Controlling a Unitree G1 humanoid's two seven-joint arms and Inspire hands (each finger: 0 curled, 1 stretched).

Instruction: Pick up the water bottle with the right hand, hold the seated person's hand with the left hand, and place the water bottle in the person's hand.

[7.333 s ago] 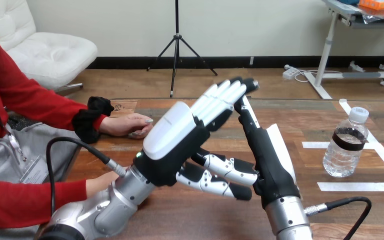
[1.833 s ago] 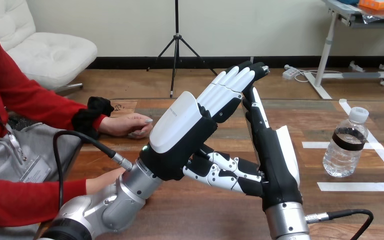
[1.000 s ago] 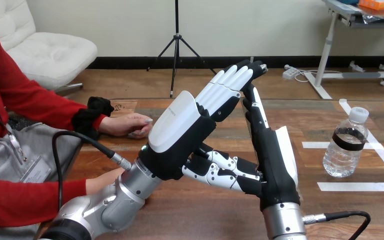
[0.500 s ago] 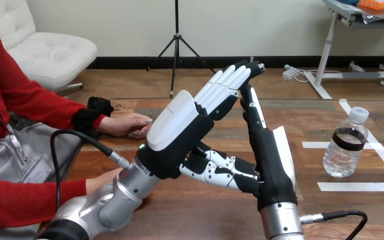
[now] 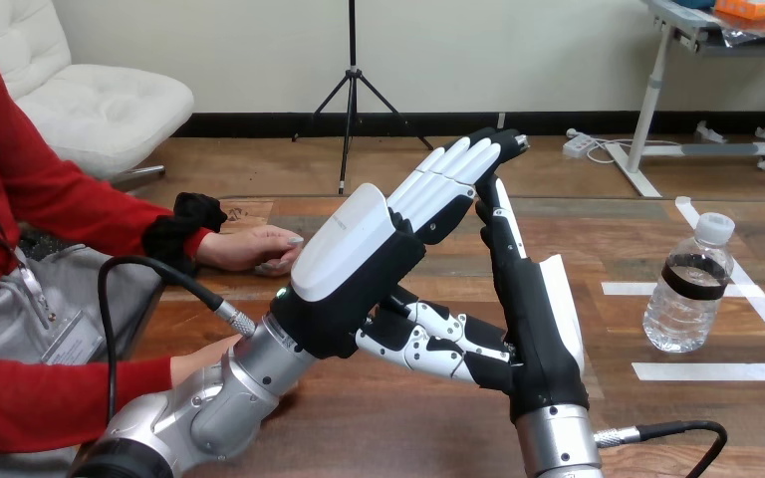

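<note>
The left hand (image 5: 354,259) and right hand (image 5: 538,319) are raised close together over the wooden table (image 5: 408,428), fingers straight, holding nothing. The water bottle (image 5: 690,289) stands upright at the table's right, well apart from both. The person's hand (image 5: 254,247) rests at the left.

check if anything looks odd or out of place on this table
Nothing is spilled or damaged. The one odd thing: the left hand and right hand are raised side by side mid-table, fingers straight with tips close together, holding nothing, while the water bottle stands upright and capped, untouched, at the right of the table.
</note>
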